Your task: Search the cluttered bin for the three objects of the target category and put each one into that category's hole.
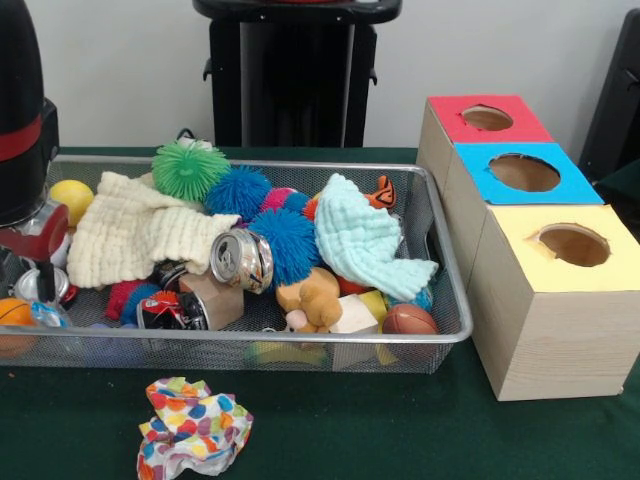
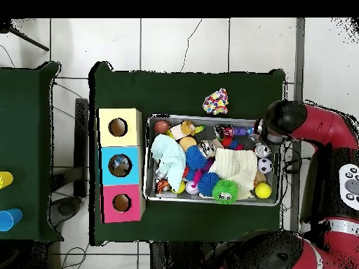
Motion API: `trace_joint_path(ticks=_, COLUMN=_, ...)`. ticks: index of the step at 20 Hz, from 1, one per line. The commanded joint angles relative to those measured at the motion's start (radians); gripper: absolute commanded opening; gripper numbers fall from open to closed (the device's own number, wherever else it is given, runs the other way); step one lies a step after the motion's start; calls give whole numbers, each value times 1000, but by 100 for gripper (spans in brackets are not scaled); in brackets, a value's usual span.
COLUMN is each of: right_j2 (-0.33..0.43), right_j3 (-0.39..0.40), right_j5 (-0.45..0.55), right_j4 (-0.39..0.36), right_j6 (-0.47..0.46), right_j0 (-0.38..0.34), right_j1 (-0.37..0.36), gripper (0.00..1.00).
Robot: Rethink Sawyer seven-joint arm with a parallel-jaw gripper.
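The silver wire mesh bin (image 1: 440, 330) is full of toys, cloths and cans; it also shows in the overhead view (image 2: 148, 161). My gripper (image 1: 38, 268) hangs low inside the bin's left end in the front view, which is the right end in the overhead view (image 2: 263, 140). It is above a glossy round thing and beside an orange ball (image 1: 12, 315). I cannot make out any clear wrinkly plastic piece in the clutter. The gripper is open and holds nothing. In the overhead view something pale glints inside the blue box's hole (image 2: 120, 165).
Three wooden boxes with holes stand beside the bin: red (image 1: 487, 118), blue (image 1: 524, 172), yellow (image 1: 572, 243). A silver can (image 1: 243, 260), cream cloth (image 1: 130, 230), mint cloth (image 1: 365, 240) and spiky balls (image 1: 190, 168) lie in the bin. A dotted cloth (image 1: 195, 428) lies on the green table.
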Motion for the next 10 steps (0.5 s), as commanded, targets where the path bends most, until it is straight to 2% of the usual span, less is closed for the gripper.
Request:
trace_joint_path(ticks=1, right_j2=99, right_j3=27, right_j5=52, right_j4=22, right_j6=-176, right_j0=5, right_j1=25, gripper=100)
trace_joint_path(ticks=5, right_j2=105, right_j3=25, right_j5=51, right_j4=30, right_j6=-170, right_j0=5, right_j1=33, gripper=100)
trace_joint_path(ticks=10, right_j2=104, right_j3=61, right_j5=71, right_j4=56, right_j6=-139, right_j0=10, right_j1=10, gripper=100)
